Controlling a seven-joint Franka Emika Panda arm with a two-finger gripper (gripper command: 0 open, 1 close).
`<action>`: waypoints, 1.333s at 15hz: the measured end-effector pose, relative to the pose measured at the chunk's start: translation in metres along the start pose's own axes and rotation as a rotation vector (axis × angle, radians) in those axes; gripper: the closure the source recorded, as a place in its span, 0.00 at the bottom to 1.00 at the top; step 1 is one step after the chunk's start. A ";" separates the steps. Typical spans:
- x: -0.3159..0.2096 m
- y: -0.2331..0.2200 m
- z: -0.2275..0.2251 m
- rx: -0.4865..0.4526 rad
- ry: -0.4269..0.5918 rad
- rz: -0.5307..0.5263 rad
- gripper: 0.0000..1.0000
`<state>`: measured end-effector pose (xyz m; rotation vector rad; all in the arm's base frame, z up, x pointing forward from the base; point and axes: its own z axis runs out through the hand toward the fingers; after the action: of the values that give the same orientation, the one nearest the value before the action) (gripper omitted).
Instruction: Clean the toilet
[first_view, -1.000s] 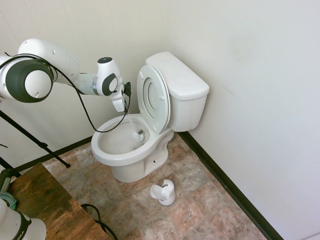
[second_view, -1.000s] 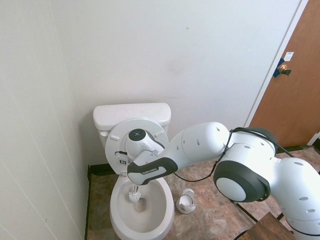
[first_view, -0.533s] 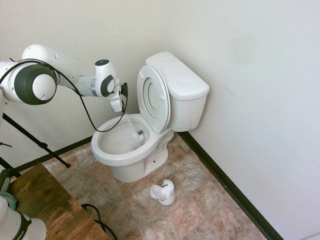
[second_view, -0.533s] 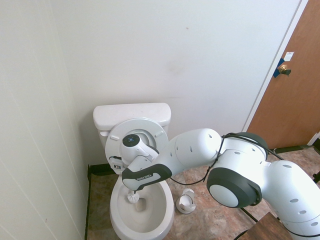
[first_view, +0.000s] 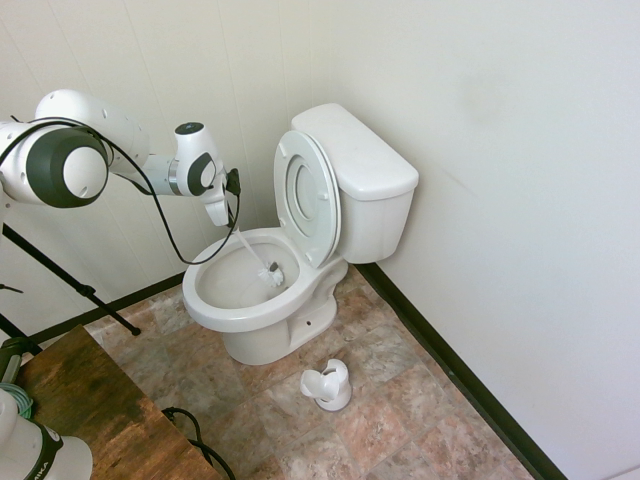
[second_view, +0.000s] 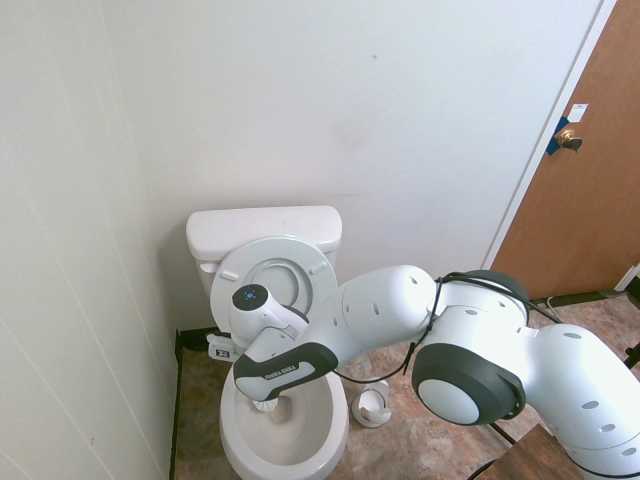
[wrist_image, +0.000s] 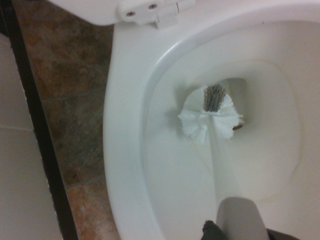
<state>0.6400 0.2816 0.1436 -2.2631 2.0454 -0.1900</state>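
Wrist view: toilet (wrist_image: 125, 150) against the wall, seat up; white toilet brush (wrist_image: 210, 117) head down inside its bowl. My gripper (first_view: 218, 212) above the rim, fingers clenched on the brush handle.

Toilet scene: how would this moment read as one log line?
claw: shut on brush handle | toilet brush: head down inside bowl | toilet: seat and lid up | brush holder: on floor
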 end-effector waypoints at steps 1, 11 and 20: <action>-0.005 0.007 0.001 -0.005 -0.007 -0.012 1.00; 0.014 0.079 -0.023 -0.094 -0.085 -0.094 1.00; 0.132 0.070 -0.015 -0.122 -0.112 0.061 1.00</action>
<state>0.5821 0.1430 0.1523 -2.2182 2.1182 0.0664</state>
